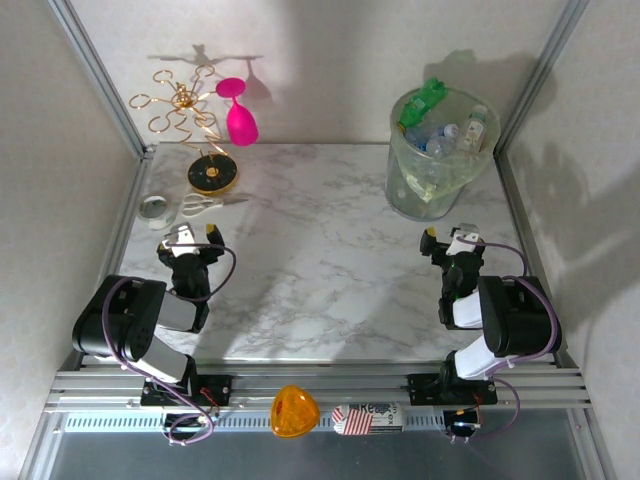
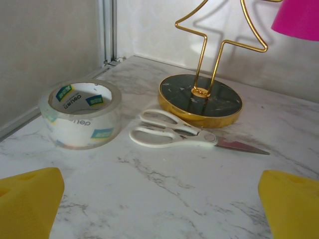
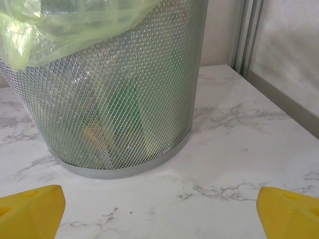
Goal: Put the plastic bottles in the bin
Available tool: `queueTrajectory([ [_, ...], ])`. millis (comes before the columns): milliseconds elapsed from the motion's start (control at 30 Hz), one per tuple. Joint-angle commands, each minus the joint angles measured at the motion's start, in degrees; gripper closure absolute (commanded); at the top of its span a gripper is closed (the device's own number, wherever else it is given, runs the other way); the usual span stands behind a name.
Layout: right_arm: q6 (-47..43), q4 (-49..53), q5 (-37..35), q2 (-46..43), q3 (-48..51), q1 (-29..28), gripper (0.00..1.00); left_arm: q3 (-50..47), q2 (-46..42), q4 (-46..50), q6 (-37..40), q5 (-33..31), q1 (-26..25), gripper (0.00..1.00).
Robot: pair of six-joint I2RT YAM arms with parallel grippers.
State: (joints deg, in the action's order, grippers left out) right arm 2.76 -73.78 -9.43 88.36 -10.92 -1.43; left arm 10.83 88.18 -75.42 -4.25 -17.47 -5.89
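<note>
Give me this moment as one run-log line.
plastic bottles in bin | left jaws open, empty | right jaws open, empty | arms folded near edge

Robot lab test cell: aluminium frame (image 1: 320,382), white panels (image 1: 330,60), marble-print tabletop (image 1: 320,250).

A gold wire stand (image 2: 201,99) rises from a round dark base with a gold rim on the marble table (image 2: 164,189). White-handled scissors (image 2: 174,135) lie flat just in front of that base, blade pointing right. A roll of clear tape (image 2: 81,119) sits flat to the base's left, close to the scissor handles. Part of a pink glass (image 2: 299,17) shows above and right of the base. Nearest the camera, the left gripper (image 2: 159,209) has its yellow fingertips (image 2: 27,204) spread wide, holding nothing.
</note>
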Motion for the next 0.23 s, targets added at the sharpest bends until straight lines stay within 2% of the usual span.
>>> queueTrajectory([
  [0, 0.1, -2.5, -1.6, 0.4, -0.6, -0.3, 0.01, 0.3, 0.4, -2.7, 0.1, 2.0, 0.4, 0.0],
  [200, 0.0, -2.8, -1.6, 0.4, -0.4, -0.3, 0.01, 1.2, 0.2, -0.8, -0.1, 2.4, 0.6, 0.0],
])
